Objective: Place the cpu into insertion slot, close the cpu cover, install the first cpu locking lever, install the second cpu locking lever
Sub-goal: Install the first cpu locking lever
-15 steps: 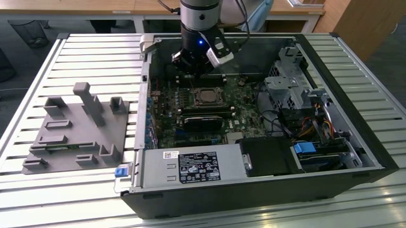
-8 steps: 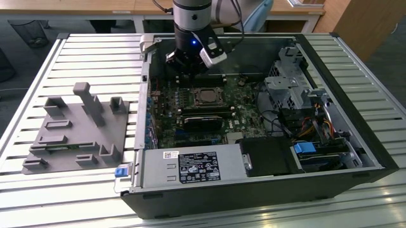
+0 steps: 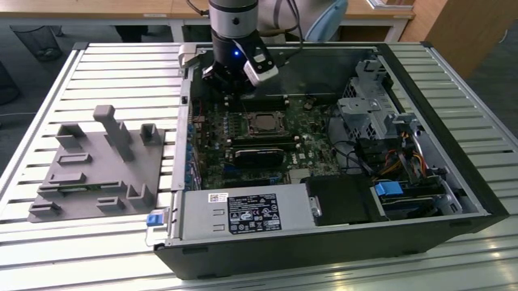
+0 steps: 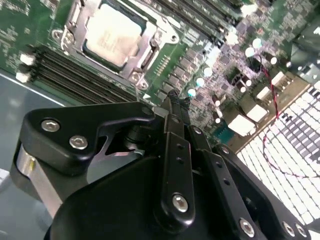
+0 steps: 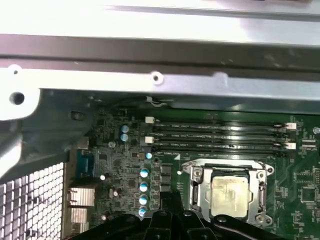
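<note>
**Gripper poised beside a seated CPU**

Nearest the lens in the second wrist view, the gripper (image 4: 172, 100) is seen as a stack of black links ending in two fingers pressed together, with nothing held between them. Just beyond the tips, the cpu (image 4: 111, 34) is shown lying flat in the insertion slot (image 4: 87, 51), its pale metal top facing up. The cpu cover (image 4: 150, 45) is seen lowered around the chip as a silvery frame, the chip showing through its window. Whether either locking lever is latched cannot be told from these views.

In the first wrist view the same chip (image 5: 229, 196) is framed by the cover (image 5: 200, 187), with the fingertips (image 5: 167, 200) close beside the socket's edge rather than over it. The socket is square, so no long axis is offered; the relation that matters is judged to be sideways, the chip lying a short way off the closed tips, on the side toward the long memory slots (image 5: 220, 137).

In the exterior view the arm is seen standing over the motherboard (image 3: 319, 136) inside the open computer case (image 3: 453, 151), the gripper (image 3: 230, 91) low above the board just behind the cpu (image 3: 261, 121). A grey fixture tray (image 3: 97, 170) rests on the slatted table (image 3: 81, 254) on the exterior view's left, close beside the case.
</note>
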Robot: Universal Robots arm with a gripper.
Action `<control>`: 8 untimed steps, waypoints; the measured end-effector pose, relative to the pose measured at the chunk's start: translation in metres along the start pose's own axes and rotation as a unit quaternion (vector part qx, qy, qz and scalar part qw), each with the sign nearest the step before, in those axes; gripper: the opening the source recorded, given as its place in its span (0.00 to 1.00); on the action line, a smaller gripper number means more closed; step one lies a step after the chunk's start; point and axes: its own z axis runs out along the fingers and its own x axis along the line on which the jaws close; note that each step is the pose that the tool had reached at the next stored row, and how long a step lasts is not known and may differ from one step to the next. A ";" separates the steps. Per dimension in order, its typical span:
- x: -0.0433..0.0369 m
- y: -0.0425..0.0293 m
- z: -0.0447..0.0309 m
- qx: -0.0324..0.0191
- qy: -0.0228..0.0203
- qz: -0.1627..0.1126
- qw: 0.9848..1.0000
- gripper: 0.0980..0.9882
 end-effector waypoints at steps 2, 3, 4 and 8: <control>0.0016 0.0029 0.0001 0.000 0.000 0.000 1.000 0.03; 0.0024 0.0043 0.0002 0.000 0.000 0.000 1.000 0.03; 0.0030 0.0056 0.0002 0.000 0.000 0.000 1.000 0.03; 0.0034 0.0125 0.0005 0.000 -0.001 0.000 1.000 0.03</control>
